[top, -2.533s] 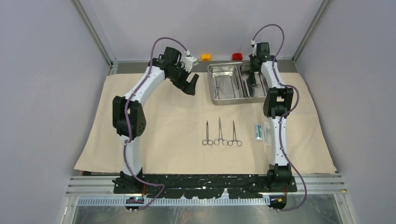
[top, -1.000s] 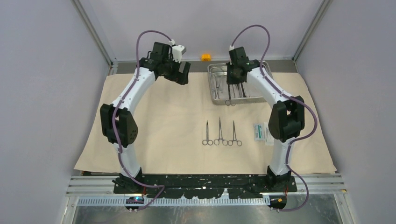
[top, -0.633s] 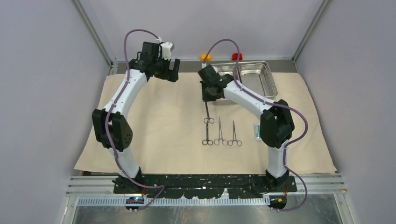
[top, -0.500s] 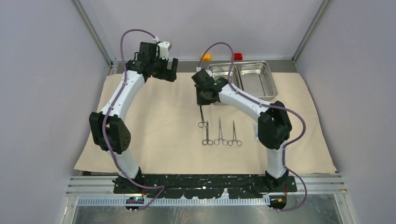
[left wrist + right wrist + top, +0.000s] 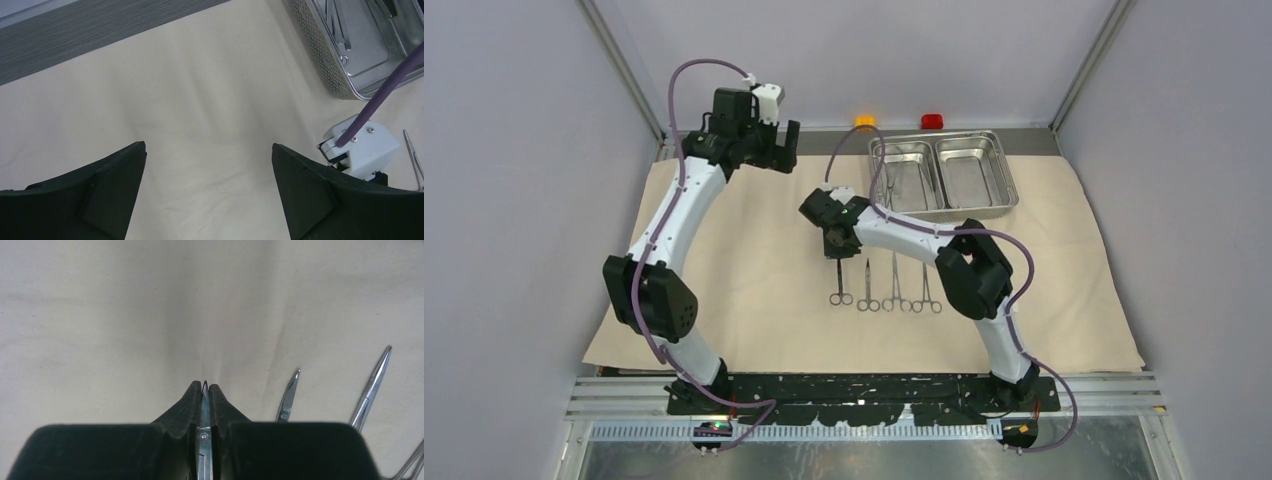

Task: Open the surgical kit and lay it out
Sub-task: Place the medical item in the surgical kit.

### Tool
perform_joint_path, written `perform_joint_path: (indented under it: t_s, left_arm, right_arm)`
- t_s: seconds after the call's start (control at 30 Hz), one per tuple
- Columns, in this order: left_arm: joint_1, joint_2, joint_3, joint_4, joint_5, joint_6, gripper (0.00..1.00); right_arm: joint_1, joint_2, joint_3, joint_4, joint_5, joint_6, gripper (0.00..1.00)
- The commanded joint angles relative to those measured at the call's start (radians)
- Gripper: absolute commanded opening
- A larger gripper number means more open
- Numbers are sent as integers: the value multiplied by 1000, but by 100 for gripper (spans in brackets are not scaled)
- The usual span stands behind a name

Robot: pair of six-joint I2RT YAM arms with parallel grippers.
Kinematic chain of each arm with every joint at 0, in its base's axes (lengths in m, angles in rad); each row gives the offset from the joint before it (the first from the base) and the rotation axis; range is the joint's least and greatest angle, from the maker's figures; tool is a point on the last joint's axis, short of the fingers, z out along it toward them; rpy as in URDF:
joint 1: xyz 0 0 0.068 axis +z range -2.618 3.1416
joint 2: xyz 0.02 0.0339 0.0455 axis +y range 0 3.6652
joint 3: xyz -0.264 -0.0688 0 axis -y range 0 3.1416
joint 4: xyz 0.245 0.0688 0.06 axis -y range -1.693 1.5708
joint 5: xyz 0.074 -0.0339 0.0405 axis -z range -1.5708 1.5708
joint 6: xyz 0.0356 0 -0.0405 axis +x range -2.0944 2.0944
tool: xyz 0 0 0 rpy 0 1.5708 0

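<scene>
Big beige cloth (image 5: 754,250) spreads across mid-frame. Shiny two-compartment steel tray (image 5: 944,212) sits upper right, on cloth. Left fingers (image 5: 90,200) upper left, spread wide, empty. Right fingers (image 5: 185,410) at centre, clenched on slim steel ring-handled scissors (image 5: 840,290), just left of other scissors and 2 clamps (image 5: 894,292) in a row.

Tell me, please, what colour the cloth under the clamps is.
Beige, plain and unpatterned; the cloth shows best in the top external view.

A robotics lab test cell: plain lilac-grey panel walls (image 5: 514,200) and aluminium corner posts (image 5: 624,70) enclose a grey table (image 5: 1034,140), with white-and-black robot arms (image 5: 674,215) bolted to a near black rail (image 5: 864,395).
</scene>
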Motion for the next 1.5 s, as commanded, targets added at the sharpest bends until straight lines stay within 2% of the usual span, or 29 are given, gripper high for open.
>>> perform_joint_path:
  t_s: [0.0,0.37,1.47]
  left_arm:
    - [5,-53,-12,12,-18,-1,100]
    - [5,-78,-47,19,-7,-1,100]
    - [5,-88,-78,20,36,-6,100]
  right_arm:
    - [22,0,59,-25,99,91,0]
    - [31,25,43,-29,121,140,0]
    - [30,41,-26,15,150,109,0]
